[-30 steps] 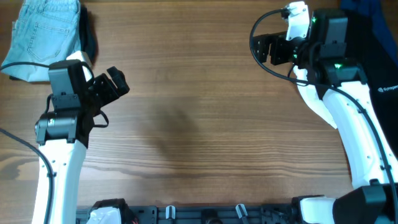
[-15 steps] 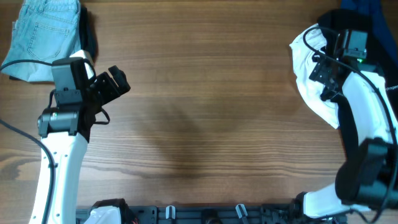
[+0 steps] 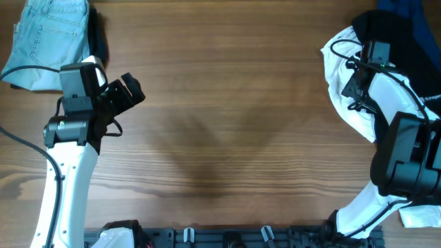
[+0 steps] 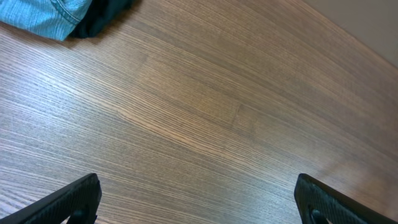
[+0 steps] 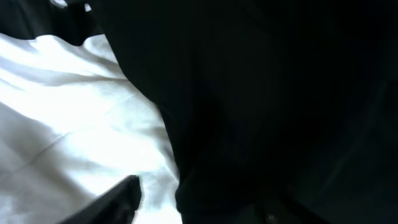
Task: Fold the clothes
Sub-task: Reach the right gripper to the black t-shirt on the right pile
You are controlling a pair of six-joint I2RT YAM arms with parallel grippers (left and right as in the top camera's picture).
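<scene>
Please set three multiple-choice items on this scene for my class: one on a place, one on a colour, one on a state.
1. In the overhead view, where do the light-blue jeans lie?
A. in the middle of the table
B. in the top left corner
C. along the bottom edge

2. What colour is the garment lying against the black shirt at the right?
A. red
B. yellow
C. white

3. How does the left gripper stand?
A. fingers wide apart, holding nothing
B. shut on the jeans
C. shut on a sock

Answers
1: B, as the jeans lie at the upper left, beyond the left arm.
2: C, as the white garment shows bright beside the black cloth.
3: A, as the left wrist view shows its fingers far apart with only the table between them.
</scene>
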